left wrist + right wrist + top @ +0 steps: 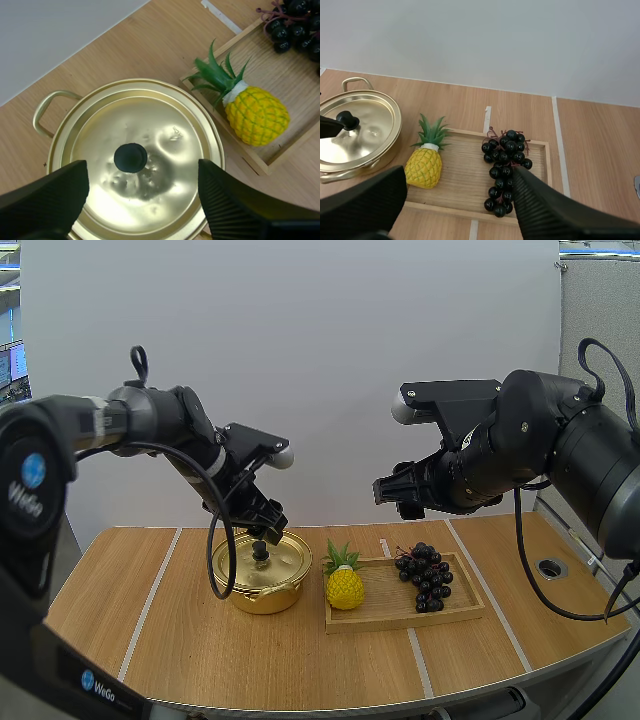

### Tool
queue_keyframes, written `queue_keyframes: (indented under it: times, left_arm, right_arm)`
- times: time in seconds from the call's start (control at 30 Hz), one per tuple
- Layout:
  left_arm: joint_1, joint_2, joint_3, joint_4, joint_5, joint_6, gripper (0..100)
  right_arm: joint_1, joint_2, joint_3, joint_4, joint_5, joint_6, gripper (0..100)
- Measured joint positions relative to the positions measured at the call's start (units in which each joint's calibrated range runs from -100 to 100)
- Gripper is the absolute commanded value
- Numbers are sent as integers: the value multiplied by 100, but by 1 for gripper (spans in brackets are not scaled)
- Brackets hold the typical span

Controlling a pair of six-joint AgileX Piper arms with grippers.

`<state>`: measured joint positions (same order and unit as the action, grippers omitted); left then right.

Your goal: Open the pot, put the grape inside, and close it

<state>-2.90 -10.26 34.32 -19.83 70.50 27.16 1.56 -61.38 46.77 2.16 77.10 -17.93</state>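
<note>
Wooden surface (150, 640), gold pot (265, 598), lid (285, 562) still on. Left claw (268, 530) is spread wide either side of the knob (130, 157), lined up to grab it, I'd guess. Right claw (400, 490) is wide too, up over the grapes (425, 577) on the tray (400, 617).

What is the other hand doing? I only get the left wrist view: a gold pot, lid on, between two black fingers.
Observer: The right hand hangs open in the air over the tray, holding nothing.
Operator: Is the whole bunch of grapes on that tray?
Observer: Almost, it lies inside but for the stem end, a gap away from the pineapple.
Operator: How close is the left hand to the lid?
Observer: In the high view its tips are just above the knob; whether they touch, I cannot tell.
</note>
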Motion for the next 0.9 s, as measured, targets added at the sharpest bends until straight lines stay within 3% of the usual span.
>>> queue_keyframes:
  times: [0.9]
  left_arm:
    - [0,1402,-548,33,-171,113,100]
  right_arm:
    - [0,0,0,0,0,0,100]
